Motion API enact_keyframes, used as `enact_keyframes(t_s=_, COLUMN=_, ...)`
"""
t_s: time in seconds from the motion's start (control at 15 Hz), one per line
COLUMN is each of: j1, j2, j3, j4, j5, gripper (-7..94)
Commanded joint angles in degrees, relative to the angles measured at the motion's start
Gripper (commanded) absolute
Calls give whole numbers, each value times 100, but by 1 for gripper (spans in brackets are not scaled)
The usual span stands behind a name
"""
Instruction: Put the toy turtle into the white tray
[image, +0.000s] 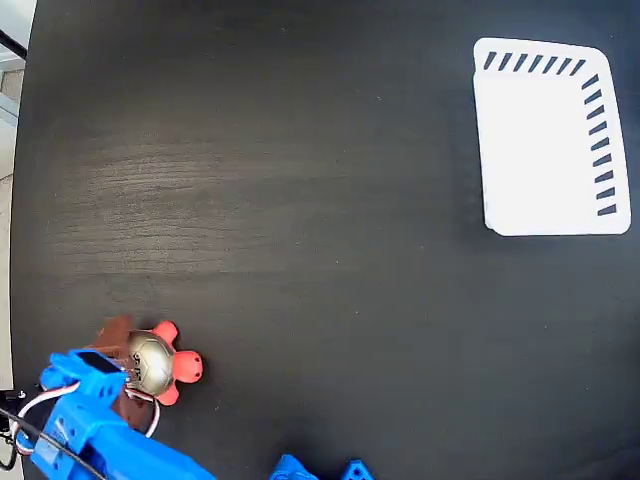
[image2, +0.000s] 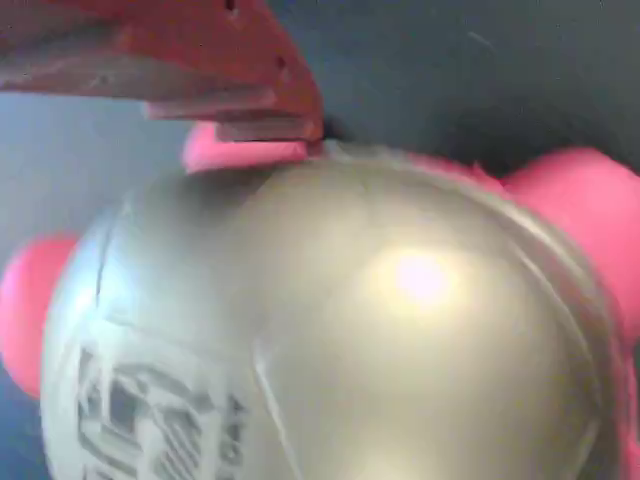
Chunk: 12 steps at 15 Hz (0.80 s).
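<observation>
The toy turtle (image: 160, 362) lies on the black table at the bottom left of the fixed view, its gold shell up and its red-pink legs spread. My gripper (image: 132, 366) reaches over it from the left, with one brown-red finger above the shell and one below it. The fingers stand wider apart than the shell. In the wrist view the turtle's shell (image2: 340, 330) fills the frame, and one red finger (image2: 230, 60) touches a pink leg at the top edge. The other finger is hidden there. The white tray (image: 545, 150) lies far off at the top right, with nothing in it.
The blue arm (image: 90, 425) enters from the bottom left corner with white and black cables. Small blue parts (image: 320, 468) show at the bottom edge. The table's left edge (image: 20, 250) runs close to the turtle. Bare black tabletop (image: 330, 250) stretches between the turtle and the tray.
</observation>
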Motion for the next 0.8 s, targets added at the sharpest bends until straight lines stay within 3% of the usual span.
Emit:
enact_keyframes(t_s=0.0, j1=-35, j2=132, j3=-18, j4=0, j5=97, gripper=62)
enact_keyframes(t_s=0.33, j1=-70, j2=35, j3=132, j4=-264, j5=97, gripper=61)
enact_keyframes(t_s=0.53, j1=-70, j2=26, j3=229, j4=-519, j5=97, gripper=42)
enact_keyframes(t_s=0.73, j1=70, j2=-79, j3=202, j4=-589, j5=97, gripper=12)
